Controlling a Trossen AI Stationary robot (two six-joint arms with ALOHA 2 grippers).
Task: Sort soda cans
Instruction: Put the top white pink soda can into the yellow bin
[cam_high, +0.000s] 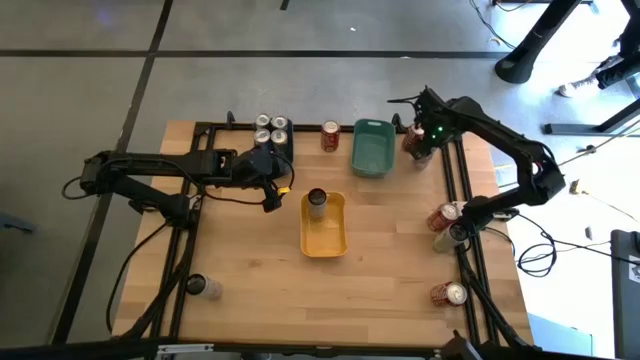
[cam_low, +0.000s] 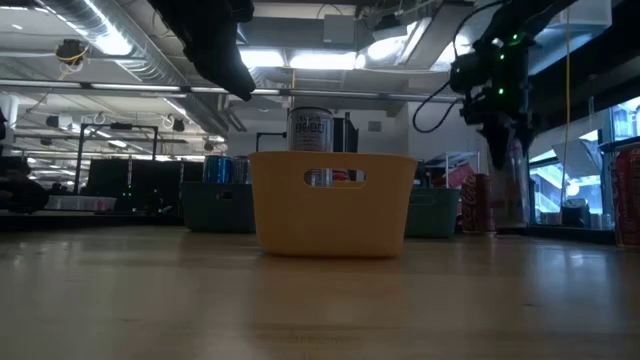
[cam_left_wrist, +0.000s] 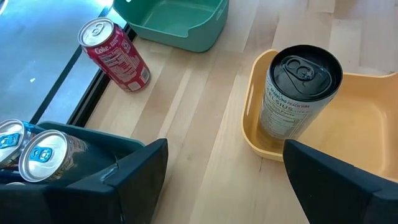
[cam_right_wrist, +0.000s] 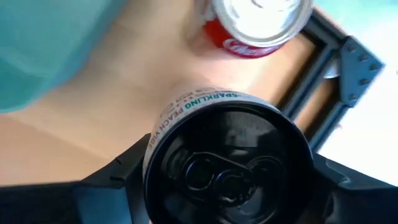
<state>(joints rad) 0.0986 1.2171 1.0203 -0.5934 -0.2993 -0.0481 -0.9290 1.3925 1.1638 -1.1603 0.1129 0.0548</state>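
A pale soda can with a black top (cam_left_wrist: 298, 93) stands upright in the far-left end of the yellow bin (cam_high: 324, 232). My left gripper (cam_left_wrist: 224, 186) is open and hovers just left of that bin (cam_high: 272, 190), touching nothing. My right gripper (cam_high: 420, 140) is to the right of the teal bin (cam_high: 372, 148), shut on a second pale, black-topped can (cam_right_wrist: 227, 168). A red cola can (cam_right_wrist: 258, 25) stands right beside it. Another red can (cam_high: 330, 135) stands left of the teal bin. Several blue-topped cans (cam_left_wrist: 37, 155) stand at the far edge. My right gripper holds the black-topped can by its side wall just under the top rim (cam_right_wrist: 186, 106), pinched between the two fingers (cam_right_wrist: 118, 177), which come from above, pointing down. The can is upright (cam_low: 515, 190). Whether its base is off the table I cannot tell.
Three cans lie or stand by the right frame rail (cam_high: 445, 217), (cam_high: 450, 238), (cam_high: 447, 293). One more lies at the near left (cam_high: 200, 287). Dark frame rails run along the table's left, far and right sides. Bare wood lies near the front edge.
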